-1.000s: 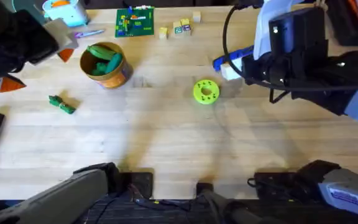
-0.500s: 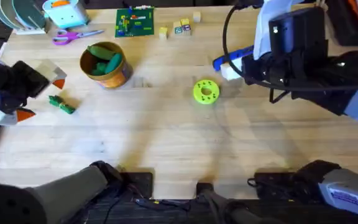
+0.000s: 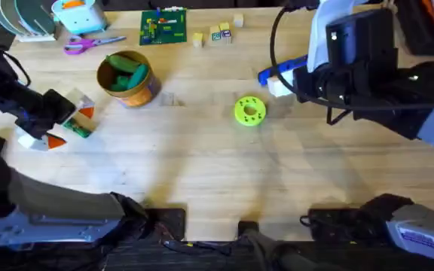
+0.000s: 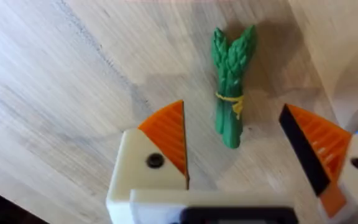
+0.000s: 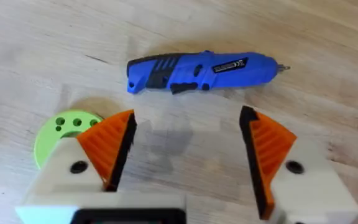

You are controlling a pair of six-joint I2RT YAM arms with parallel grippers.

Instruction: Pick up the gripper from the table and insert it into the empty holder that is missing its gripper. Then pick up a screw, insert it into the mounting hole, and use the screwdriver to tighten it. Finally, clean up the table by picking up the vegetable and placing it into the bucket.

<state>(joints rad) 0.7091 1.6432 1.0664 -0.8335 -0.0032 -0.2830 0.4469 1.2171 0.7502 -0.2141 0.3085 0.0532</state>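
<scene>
While the left arm was moving and the right arm was stationary over the table (image 3: 224, 173), the views recorded the following.

Overhead, left gripper (image 3: 55, 124): positioned at 9 o'clock of the tabletop, directly over the vegetable (image 3: 77, 129); jaws spread, one orange pad on either side of it.
Overhead, vegetable: flat on the wood, at 7 o'clock from the bucket (image 3: 129, 78) and near it.
Overhead, bucket: upright at 11 o'clock of the tabletop, green items inside.
Overhead, green disc (image 3: 249, 110): flat near the table centre, well apart from the bucket.
Overhead, screwdriver (image 3: 281, 72): at 1 o'clock from the green disc, partly hidden under the right arm.
Overhead, far edge: scissors (image 3: 89, 44), a green circuit board (image 3: 164, 27) and small blocks (image 3: 218, 33) lay at 12 o'clock.

Left wrist, vegetable (image 4: 231, 84): a banded asparagus bundle, flat on the table, between the two fingers (image 4: 166, 134) but not touched by either.
Left wrist, jaws: spread wide, nothing pinched.

Right wrist, right gripper (image 5: 188, 149): above bare wood; jaws spread, holding nothing.
Right wrist, screwdriver (image 5: 201, 70): on its side on the table, just beyond the fingertips (image 5: 114, 140), untouched.
Right wrist, green disc (image 5: 61, 130): flat on the table, partly behind one orange pad.
</scene>
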